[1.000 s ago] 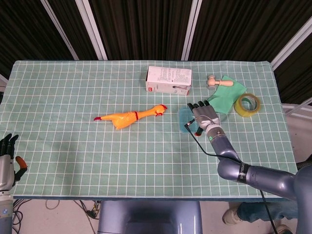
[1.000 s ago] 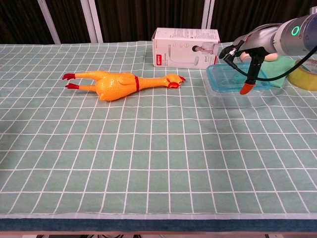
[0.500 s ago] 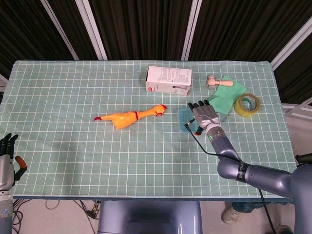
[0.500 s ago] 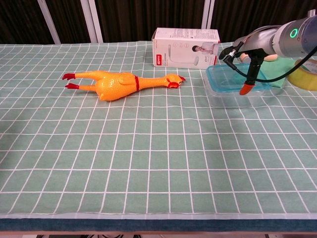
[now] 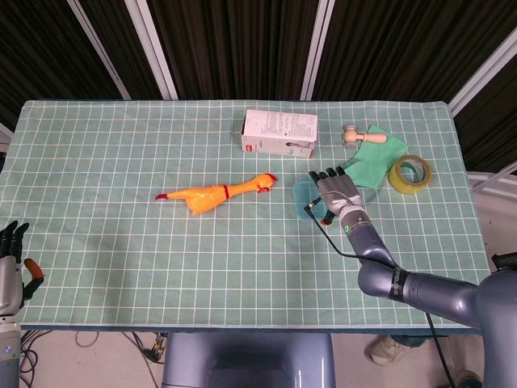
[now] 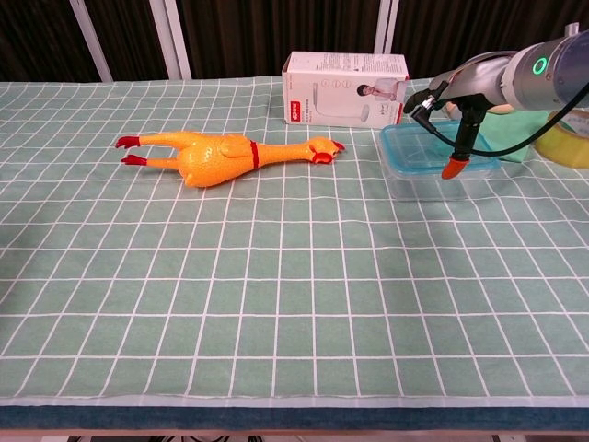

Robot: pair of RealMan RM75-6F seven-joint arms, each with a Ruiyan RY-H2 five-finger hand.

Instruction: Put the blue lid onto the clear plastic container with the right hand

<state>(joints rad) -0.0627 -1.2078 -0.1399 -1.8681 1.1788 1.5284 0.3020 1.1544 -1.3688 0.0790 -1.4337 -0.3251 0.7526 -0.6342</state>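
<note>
The blue lid [image 6: 419,147] lies flat on the clear plastic container [image 6: 411,182], right of the middle of the table. In the head view the blue lid [image 5: 303,192] shows at the left edge of my right hand [image 5: 338,194], which covers the rest. My right hand [image 6: 460,101] is spread over the lid's far right part and holds nothing. Its orange-tipped thumb [image 6: 451,168] hangs down at the lid's near right edge. My left hand [image 5: 11,263] sits off the table's near left corner, fingers apart and empty.
A yellow rubber chicken [image 6: 216,155] lies left of the container. A white box [image 6: 345,87] stands just behind it. A green cloth [image 5: 376,160], a small wooden piece [image 5: 352,135] and a roll of yellow tape [image 5: 409,173] lie at the back right.
The lid has settled from a slight tilt to lying level on the container. My right hand has stayed in place over it. The left hand has not moved.
</note>
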